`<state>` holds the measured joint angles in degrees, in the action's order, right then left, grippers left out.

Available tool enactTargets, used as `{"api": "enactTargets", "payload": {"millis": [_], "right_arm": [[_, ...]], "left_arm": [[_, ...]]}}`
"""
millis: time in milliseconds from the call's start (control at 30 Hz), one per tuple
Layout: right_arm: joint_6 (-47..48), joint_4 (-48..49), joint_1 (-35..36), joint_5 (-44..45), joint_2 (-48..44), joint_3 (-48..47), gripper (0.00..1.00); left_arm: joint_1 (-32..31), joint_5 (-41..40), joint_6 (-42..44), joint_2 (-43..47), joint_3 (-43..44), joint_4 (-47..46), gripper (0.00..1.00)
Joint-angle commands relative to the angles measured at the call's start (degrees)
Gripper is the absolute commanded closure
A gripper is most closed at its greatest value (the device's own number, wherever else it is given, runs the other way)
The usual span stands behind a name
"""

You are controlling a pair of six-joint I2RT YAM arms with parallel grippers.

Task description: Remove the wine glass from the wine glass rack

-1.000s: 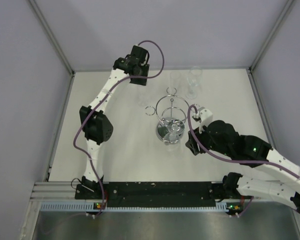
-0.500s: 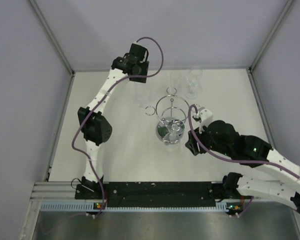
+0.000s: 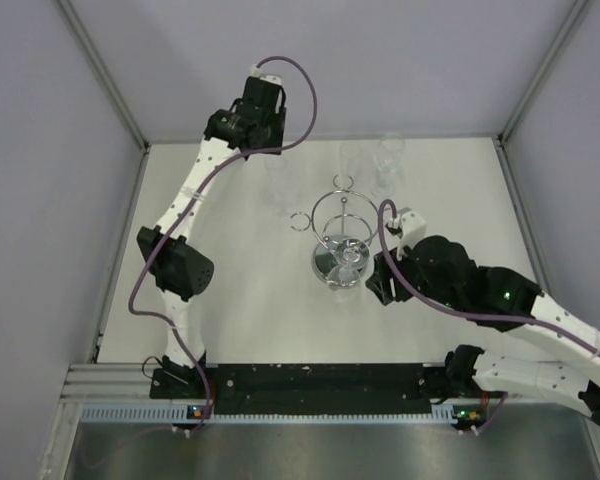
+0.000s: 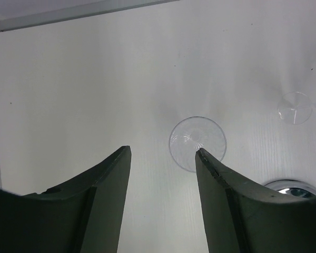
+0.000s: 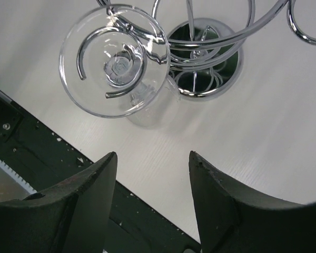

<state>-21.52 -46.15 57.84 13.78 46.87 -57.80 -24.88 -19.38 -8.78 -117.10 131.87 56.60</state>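
Note:
The wine glass rack is a chrome wire stand in the middle of the table, with its mirrored base showing in the right wrist view. A clear wine glass hangs upside down in a ring loop on the rack's near side, foot uppermost. My right gripper is open and empty, just right of and near that glass. My left gripper is open and empty, high over the far left. Another clear glass stands on the table below it.
Two more clear glasses stand at the back of the table behind the rack. One glass foot and the rack's base edge show in the left wrist view. A black rail runs along the near edge.
My left arm has risen and drawn back toward the far left, away from the glass on the table. My right gripper has barely moved.

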Motion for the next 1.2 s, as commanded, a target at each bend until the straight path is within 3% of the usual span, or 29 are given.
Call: {"api": "enactTargets", "payload": {"millis": [0, 333, 667, 833, 1100, 1133, 1167], "right_arm": [[-2.74, 2.47, -0.63, 2.04, -0.64, -5.65, 0.43], [-6.16, 1.94, -0.63, -5.87, -2.14, -10.84, 0.40], [-12.49, 4.58, -1.15, -1.40, -0.73, -9.44, 0.36], [-15.65, 8.09, -6.42, -6.12, 0.32, -7.33, 0.35], [-18.12, 12.92, -13.27, -12.72, 2.78, -3.03, 0.35], [-18.29, 13.89, -14.15, -13.60, 2.87, -2.58, 0.35], [-18.64, 14.50, -14.68, -15.26, 3.13, -2.06, 0.35]], "left_arm": [[0.10, -1.37, 0.69, 7.31, -0.82, -3.60, 0.41], [0.10, 11.71, -3.52, 18.04, -14.97, -7.90, 0.41], [0.01, 32.72, -6.87, 34.20, -34.64, -20.20, 0.35], [0.01, 42.30, -9.15, 42.56, -45.73, -27.77, 0.25], [-0.08, 46.79, -9.60, 51.00, -55.84, -28.83, 0.24], [-0.08, 47.23, -9.16, 51.87, -56.81, -28.56, 0.17], [-0.08, 47.76, -8.63, 52.58, -57.51, -28.30, 0.02]]}}
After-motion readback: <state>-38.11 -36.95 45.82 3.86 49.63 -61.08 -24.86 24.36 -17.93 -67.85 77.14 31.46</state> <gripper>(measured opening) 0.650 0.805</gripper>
